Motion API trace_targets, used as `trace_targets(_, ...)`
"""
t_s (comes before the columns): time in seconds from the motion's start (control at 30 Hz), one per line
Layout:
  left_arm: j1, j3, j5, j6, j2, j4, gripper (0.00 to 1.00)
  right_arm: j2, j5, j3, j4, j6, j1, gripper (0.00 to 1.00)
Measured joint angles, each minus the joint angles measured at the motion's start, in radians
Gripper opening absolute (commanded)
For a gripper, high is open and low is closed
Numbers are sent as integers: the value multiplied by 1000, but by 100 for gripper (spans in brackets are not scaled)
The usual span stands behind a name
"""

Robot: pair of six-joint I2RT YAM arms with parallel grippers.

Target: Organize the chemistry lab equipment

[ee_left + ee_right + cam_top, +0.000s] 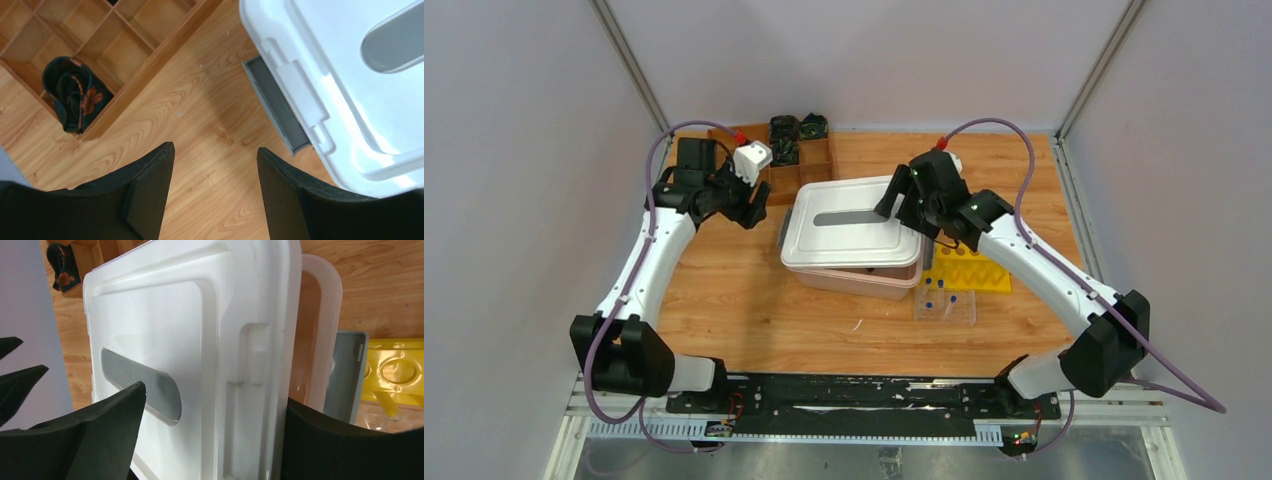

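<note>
My right gripper [215, 395] hangs with its jaws spread wide and nothing in them, straddling the near edge of the white lid [190, 340]. The pink bin [320, 315] shows its rim past that edge, so I judge the lid is lying loose, not snapped down. The left gripper [215, 155] is also spread and empty, high over bare table, with the bin's gray latch [275, 105] just to its right and the wooden box [125, 45] off to its left.

The yellow rack [972, 272] sits right beside my right-hand finger, against the bin. The clear tray [946, 305] with its blue-capped tubes [929, 303] lies just beneath the right forearm.

My worries: if I close on the lid this near its edge, it could tip or slide off. A careless swing of the right wrist could knock the rack or sweep the tray. The left fingers are close enough to snag the latch if I come down and move sideways.
</note>
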Motion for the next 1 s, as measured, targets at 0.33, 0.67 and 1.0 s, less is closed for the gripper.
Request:
trace_targets(0.33,-133,39,22,-35,33,-8,66,74,-4,87,-168,-114,-2,87)
trace_targets(0.67,-163,39,-5,-35,100,-12,64,23,36,91,-241,-153,-19,88)
trace_targets(1.0,-157,47,-13,-33,72,-39,65,42,53,102,-267,-184,-30,89)
